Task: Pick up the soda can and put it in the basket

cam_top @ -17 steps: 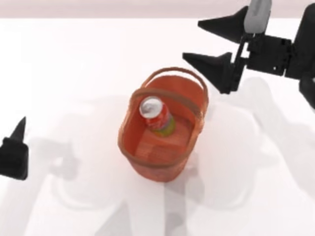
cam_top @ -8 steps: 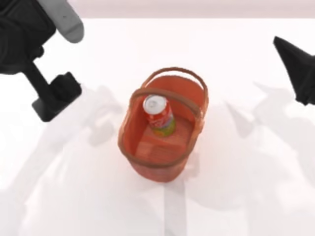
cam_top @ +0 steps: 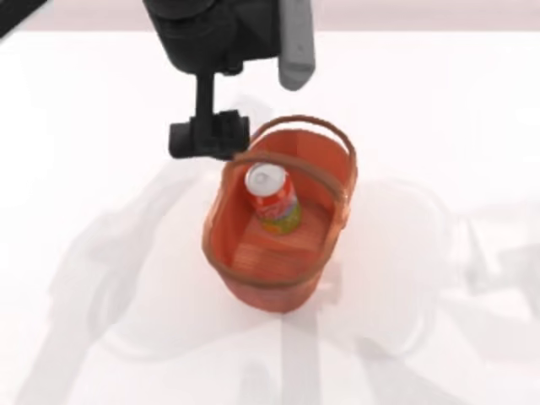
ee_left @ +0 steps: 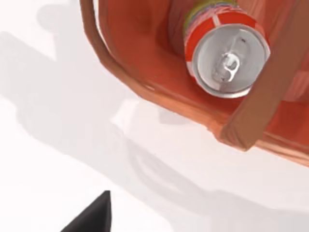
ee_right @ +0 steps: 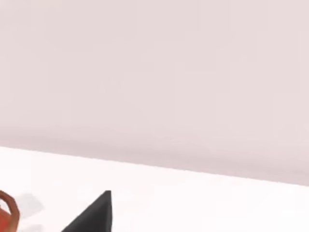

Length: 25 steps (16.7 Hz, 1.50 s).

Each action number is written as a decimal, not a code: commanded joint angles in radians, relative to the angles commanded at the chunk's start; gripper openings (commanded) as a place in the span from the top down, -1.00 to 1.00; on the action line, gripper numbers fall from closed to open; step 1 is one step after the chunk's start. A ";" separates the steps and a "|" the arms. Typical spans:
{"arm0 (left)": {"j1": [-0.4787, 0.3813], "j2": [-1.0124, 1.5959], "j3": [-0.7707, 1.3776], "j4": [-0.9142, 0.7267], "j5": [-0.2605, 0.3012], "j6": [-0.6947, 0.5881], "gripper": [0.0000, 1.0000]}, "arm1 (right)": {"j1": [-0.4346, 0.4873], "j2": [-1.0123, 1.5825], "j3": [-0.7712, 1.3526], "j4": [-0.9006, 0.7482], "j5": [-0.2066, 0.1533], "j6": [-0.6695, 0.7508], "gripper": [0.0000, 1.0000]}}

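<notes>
The small cylindrical soda can [cam_top: 272, 197], red on its upper body, lime-green below and silver on top, stands upright inside the oval orange-red basket [cam_top: 228, 245], toward the basket's 12 o'clock end. In the top view the arched brown handle [cam_top: 295, 166] crosses just above the can's silver lid. The basket sits near the middle of the white surface [cam_top: 439, 126].

The left arm reaches in from 11 o'clock of the top view, its dark wrist and a grey link hanging above the surface. The left gripper [cam_top: 209, 139] is just beside the basket's rim at about 10 o'clock of the basket, above the point where the handle meets the rim. It holds nothing; whether its fingers are apart or together cannot be told.

The left wrist view looks straight down on the can's lid [ee_left: 228, 60] with its pull tab, the handle [ee_left: 270, 87] passing close over it, and one black fingertip [ee_left: 94, 217] at the picture's edge.

The right arm is out of the top view. The right wrist view shows one black fingertip [ee_right: 94, 215], a pale wall, and a sliver of the basket [ee_right: 6, 212].
</notes>
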 joint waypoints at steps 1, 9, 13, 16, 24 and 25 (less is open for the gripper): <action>-0.019 0.074 0.075 -0.050 -0.003 0.037 -1.00 | -0.010 -0.074 -0.039 -0.040 0.035 0.000 -1.00; -0.094 0.365 0.371 -0.247 -0.014 0.183 -1.00 | -0.045 -0.357 -0.197 -0.205 0.170 0.000 -1.00; -0.089 0.365 0.369 -0.245 -0.014 0.182 -1.00 | -0.045 -0.357 -0.197 -0.205 0.170 0.000 -1.00; -0.092 0.355 0.332 -0.218 -0.015 0.185 -1.00 | -0.045 -0.357 -0.197 -0.205 0.170 0.000 -1.00; -0.093 0.329 0.227 -0.139 -0.015 0.184 -1.00 | -0.045 -0.357 -0.197 -0.205 0.170 0.000 -1.00; -0.093 0.329 0.227 -0.139 -0.015 0.184 -0.85 | -0.045 -0.357 -0.197 -0.205 0.170 0.000 -1.00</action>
